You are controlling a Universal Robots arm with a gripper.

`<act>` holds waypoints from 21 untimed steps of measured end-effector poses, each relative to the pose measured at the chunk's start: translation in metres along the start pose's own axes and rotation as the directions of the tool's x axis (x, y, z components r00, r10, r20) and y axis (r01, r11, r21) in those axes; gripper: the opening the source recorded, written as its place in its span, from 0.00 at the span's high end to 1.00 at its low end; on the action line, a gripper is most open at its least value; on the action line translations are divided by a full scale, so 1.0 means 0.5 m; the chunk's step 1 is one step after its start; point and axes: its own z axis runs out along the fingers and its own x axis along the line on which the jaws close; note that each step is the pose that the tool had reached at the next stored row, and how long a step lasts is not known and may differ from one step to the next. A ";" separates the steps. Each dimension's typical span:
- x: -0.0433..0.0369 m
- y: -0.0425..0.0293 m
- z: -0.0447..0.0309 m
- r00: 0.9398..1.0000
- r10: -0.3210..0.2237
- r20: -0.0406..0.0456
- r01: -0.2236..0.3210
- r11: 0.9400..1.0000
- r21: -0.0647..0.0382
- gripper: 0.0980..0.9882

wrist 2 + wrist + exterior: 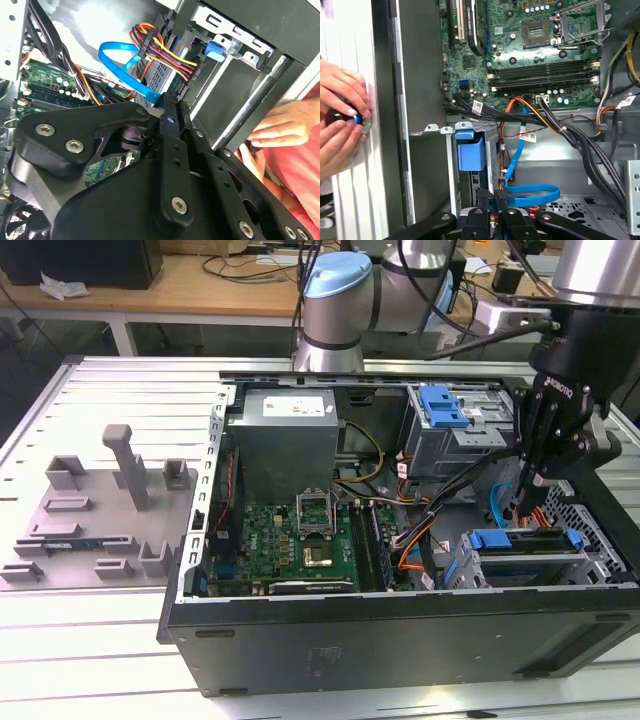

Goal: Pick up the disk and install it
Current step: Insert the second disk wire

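Inside the open computer case (400, 640), just above its drive bay, your gripper (525, 508) hangs with its two fingers closed to a narrow gap. A blue data cable seems held between them in both wrist views. The disk (525, 540) sits directly beneath, its blue bracket level in the bay at the case's corner, apparently already in place. The blue data cable (497, 505) loops out from the fingertips, and a bundle of orange and black wires (420, 540) runs along the case floor next to it. The likely trouble is there: any move of the closed fingers can pull the loop and tug its plug, or drag the wires across the motherboard (310, 535). Watch too the person's hands beside the case, close to the arm's path.
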 end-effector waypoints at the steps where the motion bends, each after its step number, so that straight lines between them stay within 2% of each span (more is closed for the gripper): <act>1: 0.003 0.000 0.001 1.000 0.001 0.009 -0.001 1.000 0.001 0.93; 4: 0.014 -0.001 0.003 0.999 0.002 0.038 -0.002 1.000 0.005 0.93; 5: 0.024 -0.002 0.006 0.999 0.002 0.050 -0.003 1.000 0.006 0.93; 7: 0.034 -0.003 0.008 0.998 0.003 0.059 -0.003 1.000 0.006 0.93; 9: 0.046 -0.004 0.011 0.997 0.003 0.074 -0.004 1.000 0.006 0.93; 11: 0.057 -0.004 0.014 0.996 0.004 0.092 -0.004 1.000 0.006 0.93; 12: 0.065 -0.005 0.017 0.994 0.003 0.107 -0.004 1.000 0.006 0.93; 14: 0.070 -0.005 0.018 0.993 0.000 0.119 -0.001 1.000 0.006 0.93; 17: 0.072 -0.005 0.020 0.989 -0.015 0.145 0.014 1.000 0.007 0.93; 19: 0.073 -0.005 0.021 0.987 -0.024 0.157 0.023 1.000 0.009 0.93; 21: 0.076 -0.005 0.021 0.986 -0.029 0.164 0.028 1.000 0.010 0.93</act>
